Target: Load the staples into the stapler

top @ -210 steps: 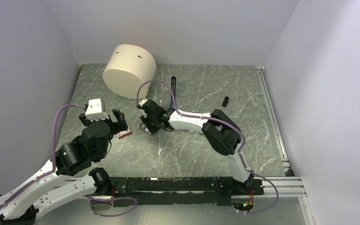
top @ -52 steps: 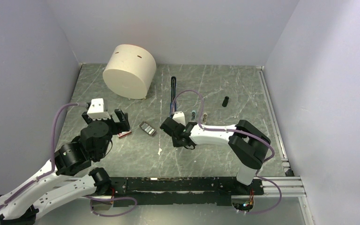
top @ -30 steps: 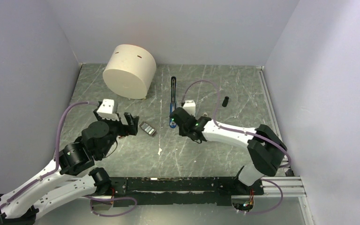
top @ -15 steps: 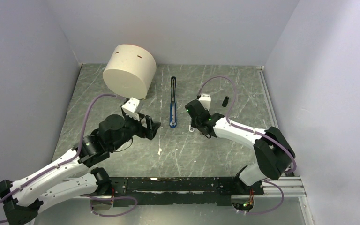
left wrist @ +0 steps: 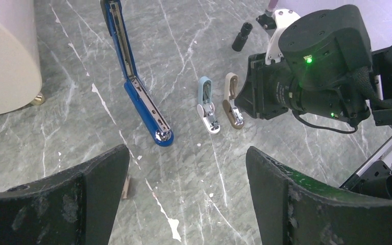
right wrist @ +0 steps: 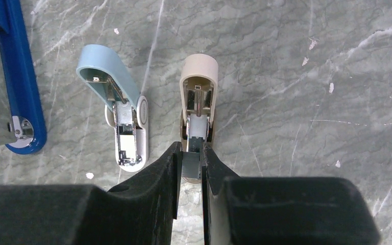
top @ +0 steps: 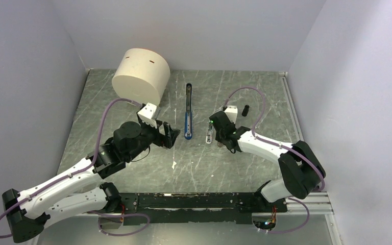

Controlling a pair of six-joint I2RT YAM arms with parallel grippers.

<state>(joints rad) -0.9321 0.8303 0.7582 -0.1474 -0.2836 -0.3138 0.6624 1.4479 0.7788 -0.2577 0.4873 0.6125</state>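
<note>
The blue stapler (top: 188,115) lies opened flat at mid table, its black arm pointing to the far side; it also shows in the left wrist view (left wrist: 139,94). My right gripper (right wrist: 192,168) is shut on a small grey block of staples (right wrist: 192,164), held at the near end of an open beige mini stapler (right wrist: 198,87). In the top view the right gripper (top: 221,139) is right of the blue stapler. My left gripper (left wrist: 186,204) is open and empty, just left of the stapler's near end (top: 172,133). The red-and-white box is hidden.
A pale-blue mini stapler (right wrist: 117,107) lies open between the blue stapler and the beige one. A small black cylinder (top: 245,109) stands at the right back. A big cream drum (top: 141,76) sits at the back left. A small brown sliver (left wrist: 126,186) lies by my left finger.
The left arm has swung from the left side toward the centre, covering the box and staple tray. The right gripper has moved right from the tray to the beige mini stapler.
</note>
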